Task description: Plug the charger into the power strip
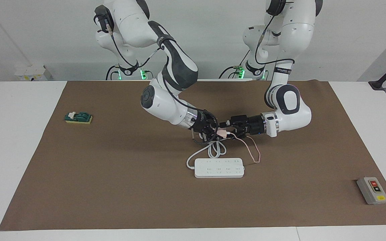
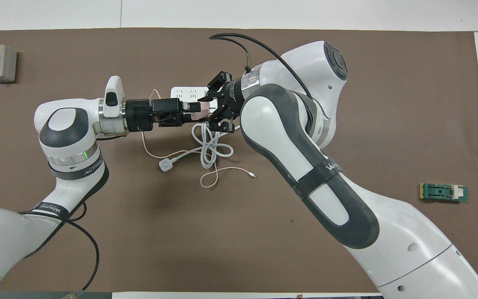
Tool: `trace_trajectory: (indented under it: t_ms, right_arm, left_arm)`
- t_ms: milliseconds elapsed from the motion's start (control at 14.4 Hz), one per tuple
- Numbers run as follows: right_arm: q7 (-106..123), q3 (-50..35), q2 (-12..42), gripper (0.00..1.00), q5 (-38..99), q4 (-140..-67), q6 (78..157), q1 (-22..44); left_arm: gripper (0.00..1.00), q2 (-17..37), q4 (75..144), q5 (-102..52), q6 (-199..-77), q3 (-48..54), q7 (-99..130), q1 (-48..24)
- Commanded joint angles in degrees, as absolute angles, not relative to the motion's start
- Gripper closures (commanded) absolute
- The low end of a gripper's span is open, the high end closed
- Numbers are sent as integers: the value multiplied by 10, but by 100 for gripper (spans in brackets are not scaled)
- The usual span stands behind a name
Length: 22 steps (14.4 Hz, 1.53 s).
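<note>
The charger [image 1: 222,133] is up in the air over the mat [image 1: 112,187], held by the right gripper [image 1: 217,131] with its jaws clamped on the pink cube. The left gripper [image 1: 227,129] comes in level from the 3 o'clock side in the facing view, its jaws spread wide and reaching around the charger; whether they touch it cannot be told. In the overhead view the two grippers meet tip to tip over the strip [image 2: 189,93], the left gripper [image 2: 194,112] at 9 o'clock of the right gripper [image 2: 210,110]. The strip [image 1: 219,167] lies flat on the mat, farther from the robots than its coiled cord [image 1: 215,149]. The charger's thin cable [image 1: 254,152] hangs down and loops on the mat beside the strip. A grey button box [image 1: 372,190] sits toward the left arm's end of the bench [image 1: 18,140], a green block [image 1: 78,117] toward the right arm's end.
</note>
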<state>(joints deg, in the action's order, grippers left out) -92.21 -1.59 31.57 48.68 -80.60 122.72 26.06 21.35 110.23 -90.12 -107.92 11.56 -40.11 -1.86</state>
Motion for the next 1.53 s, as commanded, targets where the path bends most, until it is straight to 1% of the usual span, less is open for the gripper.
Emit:
trace_trajectory:
  t_ms: [0,139,209,417,557,696,835,974,1043,1391,1461]
  right_arm:
    - [-932,-15,322,100,478,-793,1220,261]
    - [-932,-15,322,100,477,-793,1220,261]
    - [-932,-15,322,100,478,-793,1220,261]
    - [-932,-15,322,100,478,-793,1220,261]
    - [-932,-15,322,100,478,-793,1220,261]
    - [-932,-15,322,100,478,-793,1221,262]
    - [-932,-15,322,100,478,-793,1221,262]
    - [-932,-15,322,100,478,-793,1221,262]
    - [-933,-15,322,100,478,-793,1220,262]
    - [-932,-15,322,100,478,-793,1221,262]
    - [-932,-15,322,100,477,-793,1221,262]
  left_arm:
    - [0,221,1113,-934,-1037,112,-431,4]
    - [0,245,1117,-935,-978,113,-445,32]
    - [0,244,1121,-933,-972,111,-446,34]
    - [0,243,1134,-934,-1012,112,-446,21]
    - [0,243,1134,-937,-1017,113,-446,8]
    - [2,243,1132,-940,-1010,113,-446,8]
    - [6,243,1129,-940,-998,113,-446,10]
    - [6,243,1127,-943,-994,113,-440,9]
    - [9,243,1124,-943,-993,113,-422,8]
    - [9,238,1109,-942,-1003,113,-392,-4]
    - [14,238,1104,-942,-1002,113,-391,-4]
